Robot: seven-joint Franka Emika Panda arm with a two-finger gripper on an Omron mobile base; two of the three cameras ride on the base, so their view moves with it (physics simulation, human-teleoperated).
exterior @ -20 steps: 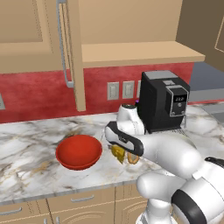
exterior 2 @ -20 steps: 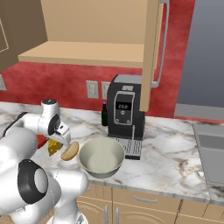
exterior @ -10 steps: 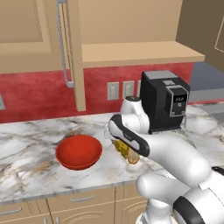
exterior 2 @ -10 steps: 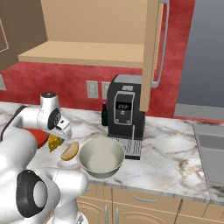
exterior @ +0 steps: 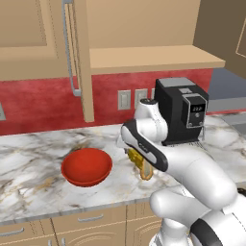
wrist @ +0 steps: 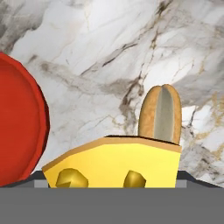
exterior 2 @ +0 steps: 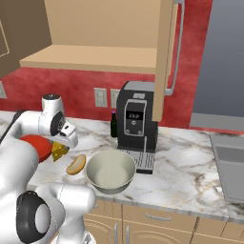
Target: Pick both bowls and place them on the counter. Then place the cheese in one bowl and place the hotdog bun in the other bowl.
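- The small yellow wedge of cheese (wrist: 114, 162) is held above the white marble tabletop (exterior: 33, 158), between the shallow glossy red bowl (exterior: 87, 166) and the tan oval hotdog bun (wrist: 160, 114).
- The tool (wrist: 114, 183) grips the cheese, its fingers closed on it.
- I would centre the wedge over a bowl, lower straight, then open gently.

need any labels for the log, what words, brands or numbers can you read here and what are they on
No text can be read in these pictures.
Small lit display on the black boxy coffee machine: pale marks, too small and blurred to read.
Wide glossy red bowl, grey-green bowl with cream inside, yellow holed cheese wedge, tan split hotdog bun: no markings.
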